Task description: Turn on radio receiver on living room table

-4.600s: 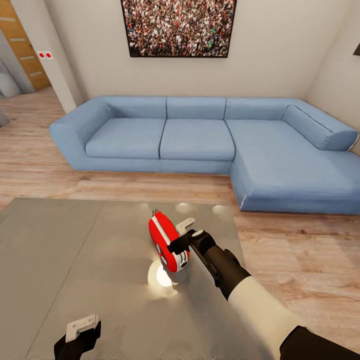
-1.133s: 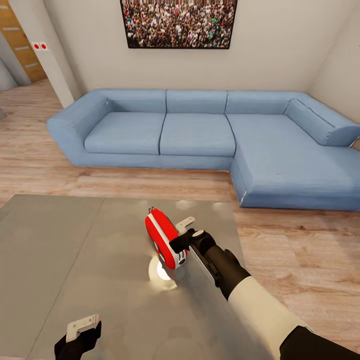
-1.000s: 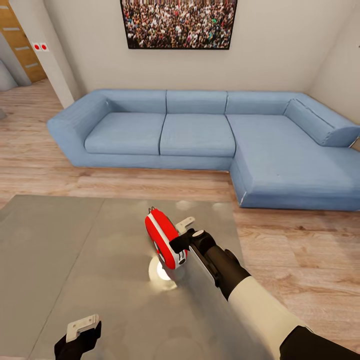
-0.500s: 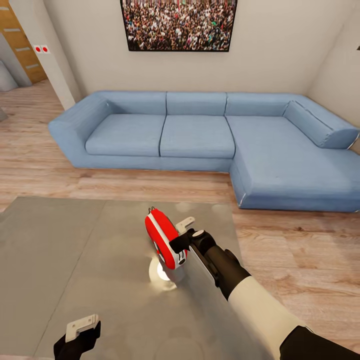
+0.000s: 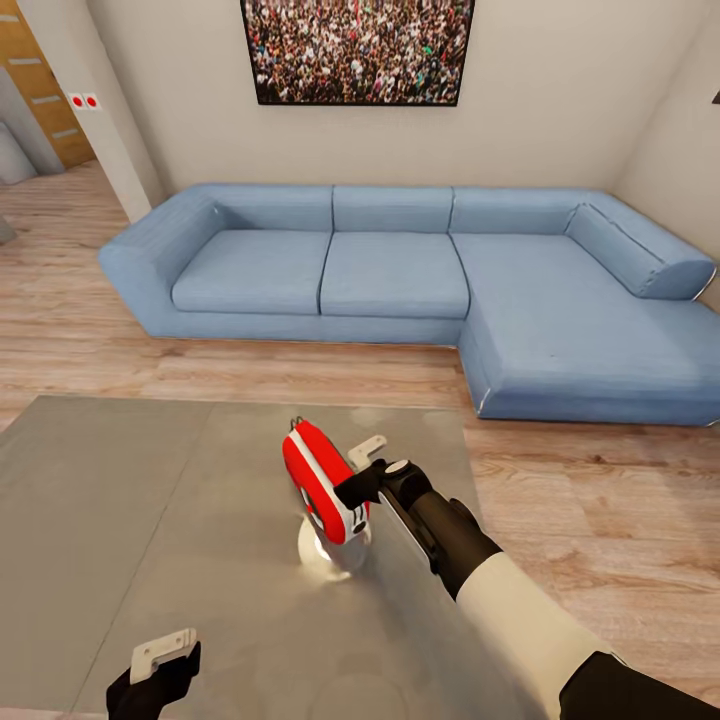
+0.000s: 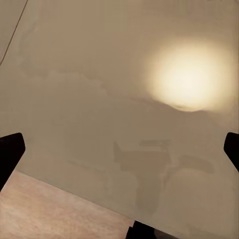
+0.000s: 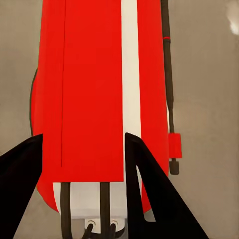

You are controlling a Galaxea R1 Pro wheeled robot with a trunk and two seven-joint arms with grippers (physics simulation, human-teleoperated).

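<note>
Head view: the radio [image 5: 318, 484] is held up on edge in the right gripper above the middle of the grey table [image 5: 120, 520], tipped so its top leans away toward the far left, with its long axis running from the near right up to the far left. A narrow red side with a white stripe faces the camera. A bright glare spot lies on the tabletop just under it.

The right gripper [image 5: 362, 468] reaches in from the near right and meets the radio at its right-hand end; one dark finger lies against the red body and a pale finger shows just behind it. In the right wrist view the radio [image 7: 99, 94] fills the gap between the two dark fingers [image 7: 149, 189], which sit on either side of its lower part, so the right gripper is closed around it.

The left gripper [image 5: 160, 668] hangs over the near edge of the table, well apart from the radio, fingers spread. Beyond the table stand the blue sofa [image 5: 400, 270] and the crowd picture [image 5: 355, 50].
</note>
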